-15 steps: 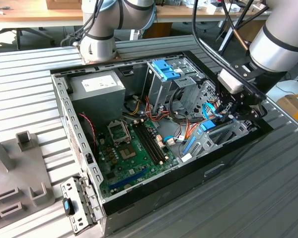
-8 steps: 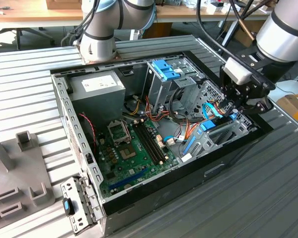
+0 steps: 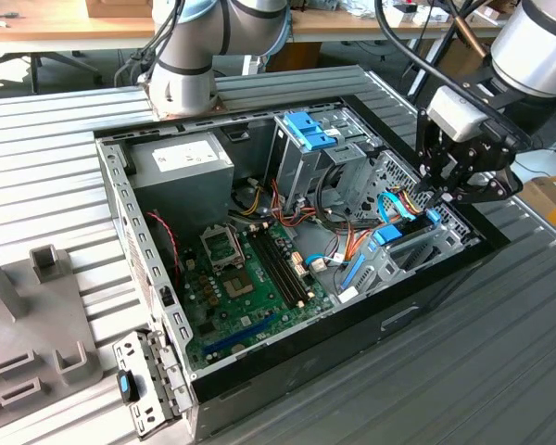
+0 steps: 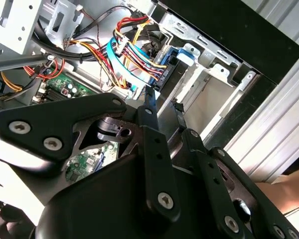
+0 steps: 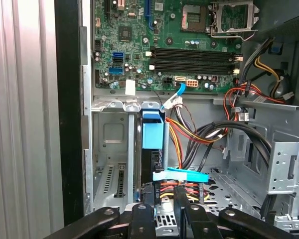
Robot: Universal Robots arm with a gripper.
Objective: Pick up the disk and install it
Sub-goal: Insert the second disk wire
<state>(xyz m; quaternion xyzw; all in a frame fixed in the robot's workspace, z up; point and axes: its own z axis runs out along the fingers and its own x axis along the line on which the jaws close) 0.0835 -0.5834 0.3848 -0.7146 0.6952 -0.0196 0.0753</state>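
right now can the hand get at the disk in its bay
Probably yes: the hand is right over the disk, whose blue edge is exposed, though cables crowd one side.

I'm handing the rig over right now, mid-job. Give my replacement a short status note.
Gripper: open, nothing between the fingers, hovering just above the drive bay at the exterior view's right end of the computer case.
Disk: standing on edge in that bay, blue carrier facing up, beside the coloured cables.
Done: disk picked up and placed into the bay.
Left: the pictures cannot confirm that it is fully seated or latched.
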